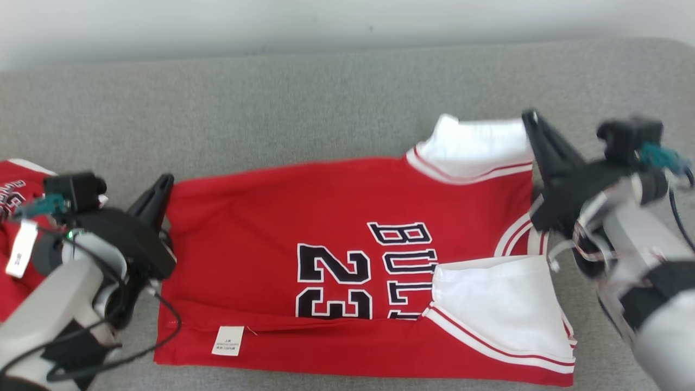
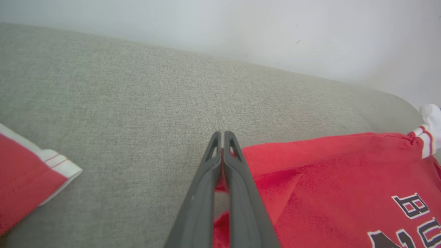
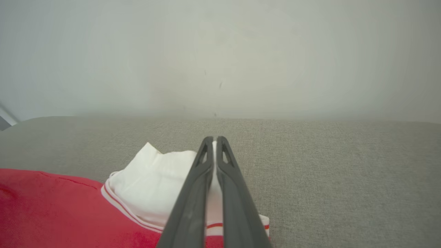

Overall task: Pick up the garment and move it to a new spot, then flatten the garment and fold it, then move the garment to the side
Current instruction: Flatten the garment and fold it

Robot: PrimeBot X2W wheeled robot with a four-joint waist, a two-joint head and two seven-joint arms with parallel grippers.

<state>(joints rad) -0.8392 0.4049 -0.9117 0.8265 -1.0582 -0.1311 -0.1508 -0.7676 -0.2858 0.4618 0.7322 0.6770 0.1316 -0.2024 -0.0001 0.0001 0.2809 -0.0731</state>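
The red jersey (image 1: 260,217) is shown spread across the grey cushion (image 1: 326,98), hem toward 9 o'clock and collar toward 3 o'clock in the head view. The left gripper (image 1: 164,182) is brought in from 8 o'clock on a low, bent forearm. Its fingers are closed on the hem's far corner, and red cloth is seen pinched between them in the left wrist view. The right gripper (image 1: 529,117) is angled in from 4 o'clock, wrist raised, its fingers clamped on the far white sleeve (image 1: 478,146). Bare cushion is left open toward 12 o'clock, up to the pale wall (image 1: 326,21) — the widest free room. At 6 o'clock the jersey's near edge, marked by a white label (image 1: 228,340), is close to the frame's bottom. A second red garment (image 1: 11,190) is seen at 9 o'clock, beyond the left arm and apart from the jersey.
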